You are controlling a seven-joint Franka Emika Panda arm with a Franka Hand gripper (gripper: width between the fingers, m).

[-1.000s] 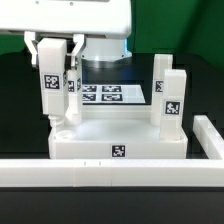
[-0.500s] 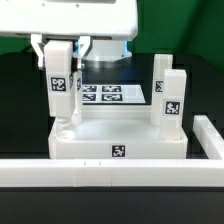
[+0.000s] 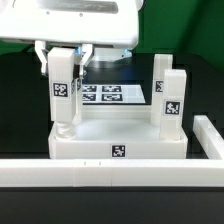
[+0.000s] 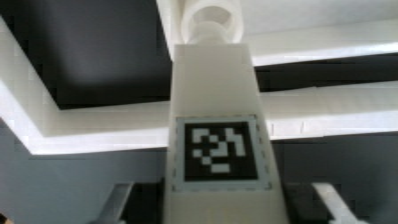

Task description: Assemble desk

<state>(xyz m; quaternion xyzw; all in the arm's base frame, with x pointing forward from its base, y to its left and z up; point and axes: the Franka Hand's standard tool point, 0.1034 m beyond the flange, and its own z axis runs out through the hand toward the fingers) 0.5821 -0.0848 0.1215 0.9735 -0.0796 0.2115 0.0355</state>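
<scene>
Exterior view | three legs [image 3: 166, 95] upright | marker board [image 3: 103, 93] behind

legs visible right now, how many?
3. One leg in the gripper at the tabletop's front corner on the exterior view's left; two upright legs on its right. A fourth may be hidden.

no readable text, only coded tags [image 3: 119, 152]
</scene>
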